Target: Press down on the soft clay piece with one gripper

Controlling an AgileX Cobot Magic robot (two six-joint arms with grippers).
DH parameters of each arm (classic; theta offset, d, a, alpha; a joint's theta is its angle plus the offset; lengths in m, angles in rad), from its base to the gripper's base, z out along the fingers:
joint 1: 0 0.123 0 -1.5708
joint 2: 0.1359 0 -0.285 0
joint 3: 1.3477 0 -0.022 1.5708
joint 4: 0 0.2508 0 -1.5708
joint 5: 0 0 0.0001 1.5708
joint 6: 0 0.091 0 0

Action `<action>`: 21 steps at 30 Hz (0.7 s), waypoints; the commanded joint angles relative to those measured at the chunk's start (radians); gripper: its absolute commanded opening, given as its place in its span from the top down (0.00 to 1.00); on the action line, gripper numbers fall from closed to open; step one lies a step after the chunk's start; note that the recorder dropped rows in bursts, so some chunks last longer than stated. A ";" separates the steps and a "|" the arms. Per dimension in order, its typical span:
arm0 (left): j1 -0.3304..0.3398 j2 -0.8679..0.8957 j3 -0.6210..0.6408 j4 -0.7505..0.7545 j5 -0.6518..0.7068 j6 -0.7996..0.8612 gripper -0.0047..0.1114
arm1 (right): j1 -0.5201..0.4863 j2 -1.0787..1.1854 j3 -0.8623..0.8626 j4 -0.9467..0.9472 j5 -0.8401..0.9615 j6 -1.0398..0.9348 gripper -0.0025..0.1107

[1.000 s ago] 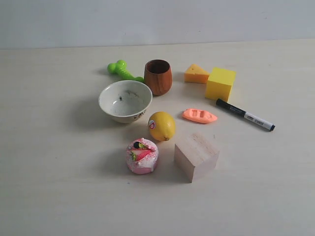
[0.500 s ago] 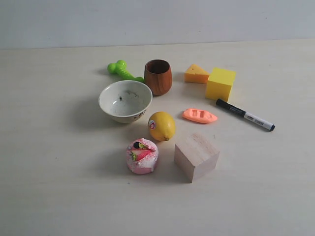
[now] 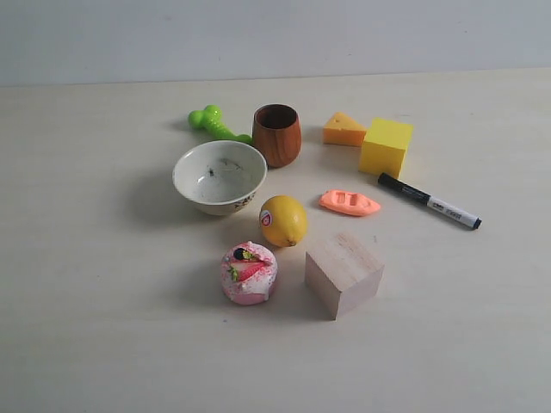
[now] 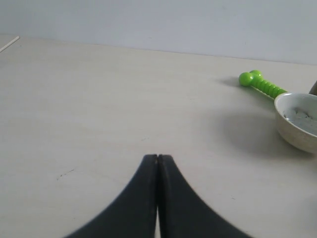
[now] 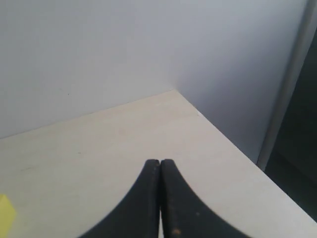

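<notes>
Nothing on the table has moved since 1 s ago. Nearest sits the wooden block (image 3: 343,274); beyond it, at 2 o'clock from the lemon (image 3: 283,220), lies the soft clay piece (image 3: 349,202), with no gripper near it. The left gripper (image 4: 157,158) and right gripper (image 5: 160,162) are both clenched on nothing, well away from it, so the approach and the press are still to do.

Bright, even light; soft shadows fall leftward from the bowl (image 3: 219,176) and wooden block (image 3: 343,274) across the pale surface (image 3: 103,301). The left end effector (image 4: 157,161) and right end effector (image 5: 159,164) look soft-edged up close.
</notes>
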 commanded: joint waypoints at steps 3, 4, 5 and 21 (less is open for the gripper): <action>0.004 -0.005 -0.002 -0.003 -0.009 -0.001 0.96 | -0.007 -0.080 0.121 0.025 -0.128 -0.007 0.98; 0.004 -0.005 -0.002 -0.003 -0.009 -0.001 0.96 | -0.007 -0.091 0.137 0.026 -0.145 -0.007 0.98; 0.004 -0.005 -0.002 -0.003 -0.009 -0.001 0.96 | -0.007 -0.101 0.150 0.026 -0.158 -0.007 0.98; 0.004 -0.005 -0.002 -0.003 -0.009 -0.001 0.96 | 0.024 -0.345 0.586 0.055 -0.604 0.001 0.98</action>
